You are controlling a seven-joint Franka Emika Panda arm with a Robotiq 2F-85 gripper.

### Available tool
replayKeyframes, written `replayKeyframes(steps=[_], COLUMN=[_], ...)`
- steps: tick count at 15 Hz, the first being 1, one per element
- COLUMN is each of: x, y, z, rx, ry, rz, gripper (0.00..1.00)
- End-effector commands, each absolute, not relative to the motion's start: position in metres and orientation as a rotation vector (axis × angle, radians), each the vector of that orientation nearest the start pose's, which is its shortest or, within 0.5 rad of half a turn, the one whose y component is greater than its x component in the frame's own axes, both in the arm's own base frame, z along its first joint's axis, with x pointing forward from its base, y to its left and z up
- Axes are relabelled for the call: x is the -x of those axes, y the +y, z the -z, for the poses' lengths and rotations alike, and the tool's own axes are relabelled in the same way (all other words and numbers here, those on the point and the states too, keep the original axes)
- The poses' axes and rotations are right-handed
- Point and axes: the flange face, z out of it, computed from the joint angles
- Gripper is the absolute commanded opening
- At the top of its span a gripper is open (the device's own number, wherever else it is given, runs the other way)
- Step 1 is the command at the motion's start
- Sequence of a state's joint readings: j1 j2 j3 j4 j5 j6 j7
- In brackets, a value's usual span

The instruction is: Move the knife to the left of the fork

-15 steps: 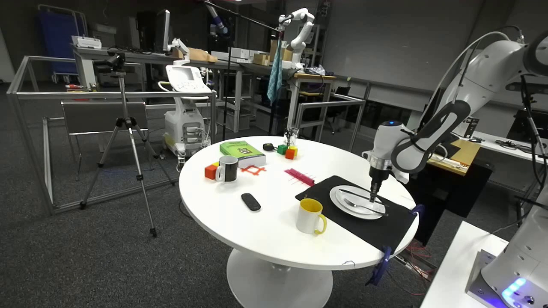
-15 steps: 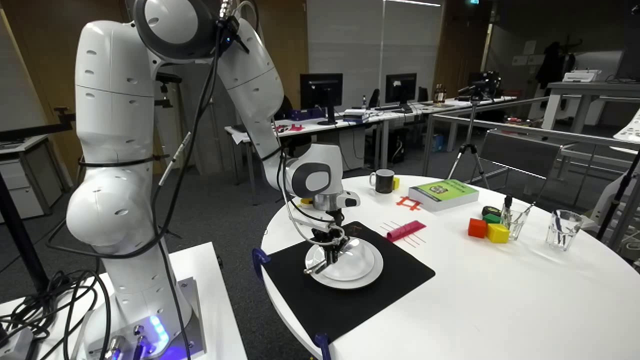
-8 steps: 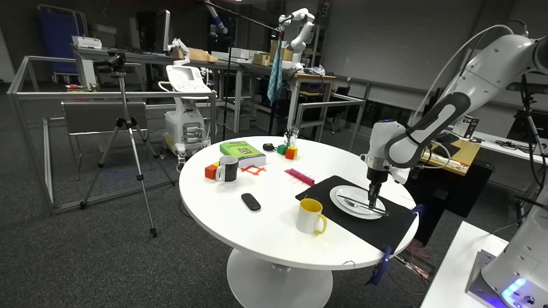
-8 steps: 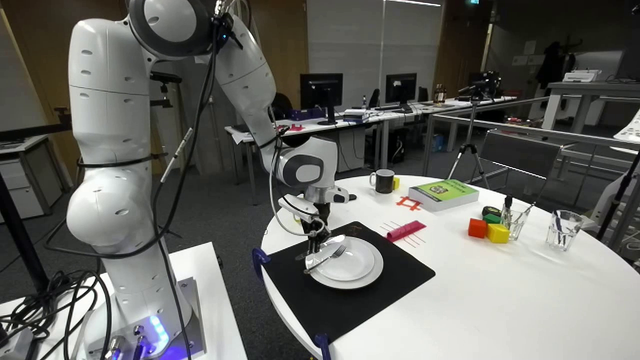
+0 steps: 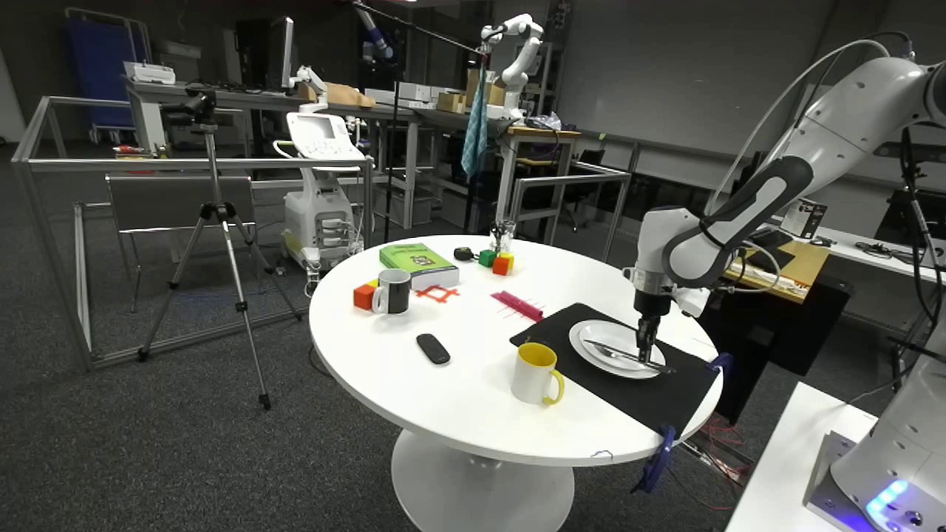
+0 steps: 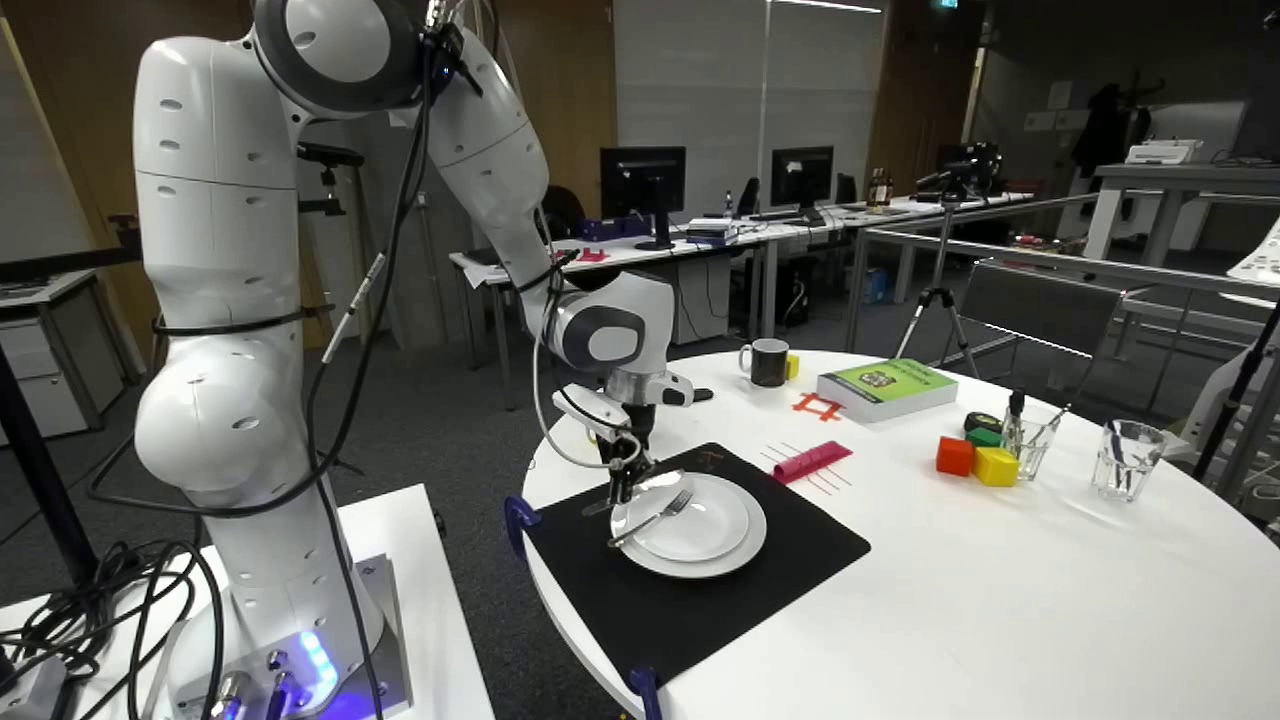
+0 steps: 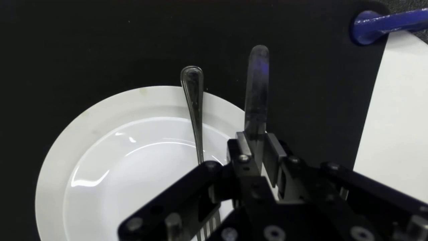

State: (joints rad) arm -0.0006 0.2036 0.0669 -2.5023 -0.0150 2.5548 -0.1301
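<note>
1. The knife (image 7: 256, 100) looks like smooth metal, dull grey in sheen, with a faint blue reflection near its rounded end.
2. The fork (image 7: 196, 115) is polished metal, glossy, with a fine grooved border.
3. The white dishware (image 7: 55, 174) looks ceramic, smooth and shiny, catching bright highlights.
4. The black mat (image 6: 640, 600) is matt, flecked with tiny pale specks.
5. The table (image 6: 1000, 580) is smooth with a soft sheen.
6. The blue clamp (image 7: 367, 28) looks like shiny plastic.
7. The end effector (image 7: 258, 149) is mostly matt black, with bare-metal screw heads (image 7: 274, 233).
8. The tumblers (image 6: 1140, 470) are clear glass.
9. The carpet (image 5: 170, 443) looks rough and speckled.
</note>
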Motion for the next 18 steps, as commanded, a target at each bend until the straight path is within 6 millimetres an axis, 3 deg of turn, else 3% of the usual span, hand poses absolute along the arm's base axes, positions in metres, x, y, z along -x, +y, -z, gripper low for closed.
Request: replayKeyframes(steps=[1,18], x=[-0.456,-0.47], y=[0.028,0.024], z=[-0.197,-0.171], rx=[3.106,3.09], ry=[-0.286,-0.339], rz=[-0.257,-0.313], gripper=[0.04,0.04])
